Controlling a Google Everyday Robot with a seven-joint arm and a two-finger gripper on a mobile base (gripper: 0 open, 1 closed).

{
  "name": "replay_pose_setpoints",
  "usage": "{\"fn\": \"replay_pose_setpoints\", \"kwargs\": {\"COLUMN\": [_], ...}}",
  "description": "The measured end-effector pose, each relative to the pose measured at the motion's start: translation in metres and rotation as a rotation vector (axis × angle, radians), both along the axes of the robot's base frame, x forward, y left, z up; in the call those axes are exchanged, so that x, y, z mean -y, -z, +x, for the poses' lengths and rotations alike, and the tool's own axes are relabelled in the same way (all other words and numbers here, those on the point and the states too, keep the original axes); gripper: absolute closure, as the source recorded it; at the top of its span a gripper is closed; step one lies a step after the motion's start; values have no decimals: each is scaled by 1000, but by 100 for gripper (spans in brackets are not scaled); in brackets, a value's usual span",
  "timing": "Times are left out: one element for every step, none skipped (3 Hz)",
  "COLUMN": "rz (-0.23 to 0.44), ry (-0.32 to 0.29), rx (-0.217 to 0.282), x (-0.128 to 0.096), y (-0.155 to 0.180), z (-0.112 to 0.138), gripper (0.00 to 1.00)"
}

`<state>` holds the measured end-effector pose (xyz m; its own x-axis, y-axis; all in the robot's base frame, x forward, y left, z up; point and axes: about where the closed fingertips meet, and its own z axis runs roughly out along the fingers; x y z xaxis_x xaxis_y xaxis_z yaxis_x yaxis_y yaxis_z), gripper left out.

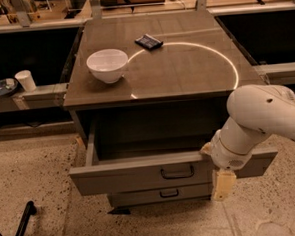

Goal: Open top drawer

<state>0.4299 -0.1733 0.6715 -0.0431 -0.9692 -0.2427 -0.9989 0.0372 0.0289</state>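
The top drawer is a wide grey drawer with a small dark loop handle. It stands pulled out from under the brown tabletop, and its deep grey box shows nothing inside. My gripper hangs in front of the right part of the drawer front, right of the handle and apart from it. The white arm comes in from the right and hides part of the drawer's front. A narrower grey drawer sits shut below.
A white bowl and a small dark packet lie on the tabletop. A white cup and a dark dish sit on a low shelf at left. A black pole lies on the speckled floor at bottom left.
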Motion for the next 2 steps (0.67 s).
{"fn": "replay_pose_setpoints", "kwargs": {"rz": [-5,-39], "ry": [-2,-20], "rx": [-5,-43], "x": [3,22], "y": [-1,-13], "z": [-6,-48], "gripper": [28,28]}}
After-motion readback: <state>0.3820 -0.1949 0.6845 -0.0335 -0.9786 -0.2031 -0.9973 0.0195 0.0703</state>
